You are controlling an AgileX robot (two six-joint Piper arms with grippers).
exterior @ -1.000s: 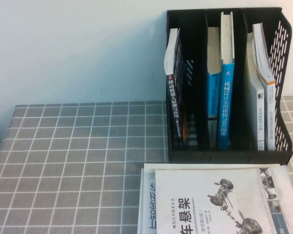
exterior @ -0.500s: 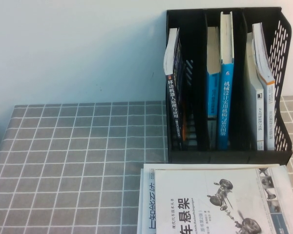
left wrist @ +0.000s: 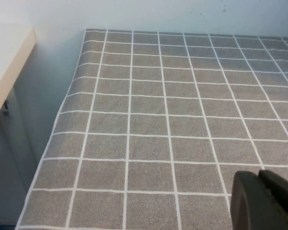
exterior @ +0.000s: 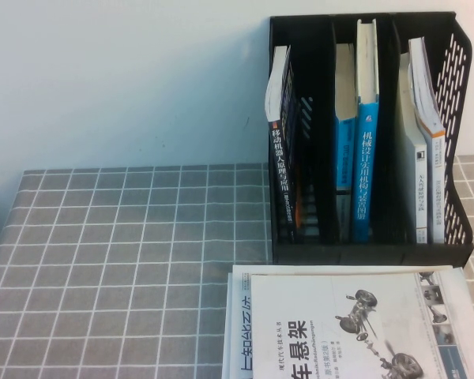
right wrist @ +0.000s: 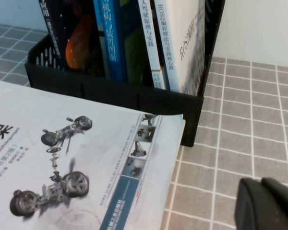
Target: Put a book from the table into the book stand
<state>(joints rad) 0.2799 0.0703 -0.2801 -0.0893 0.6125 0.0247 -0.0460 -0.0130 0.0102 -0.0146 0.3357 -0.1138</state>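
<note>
- The book point(exterior: 366, 134) stands upright in the middle compartment of the book stand point(exterior: 458, 158), next to a thinner blue book point(exterior: 344, 150). By my reading the placing is done.
- The book stand sits at the worktop's point(exterior: 126, 253) far right corner.
- The left gripper point(left wrist: 264, 201) hangs low over the left part of the worktop, clear of everything. Its fingers point(left wrist: 245, 201) look pressed together and pinch nothing.
- The right gripper point(right wrist: 269, 206) hovers by the worktop's right edge, on the near side of the stand. Its fingers point(right wrist: 252, 206) also look pressed together and are empty.
- Risk: the book is taller than its neighbour and has spare room in the compartment. A knock to the stand could tilt it against the divider.
- Risk: the white car-chassis book point(exterior: 355, 332) lies flat at the near edge, with its far edge just beside the stand's front wall. A right arm sweeping low could shove it into the stand.
- That white book rests on another printed volume point(exterior: 238, 332), so the pile could slide.
- A dark book point(exterior: 282, 142) leans in the left compartment, and pale books point(exterior: 423, 142) fill the right one. All three compartments are occupied.
</note>
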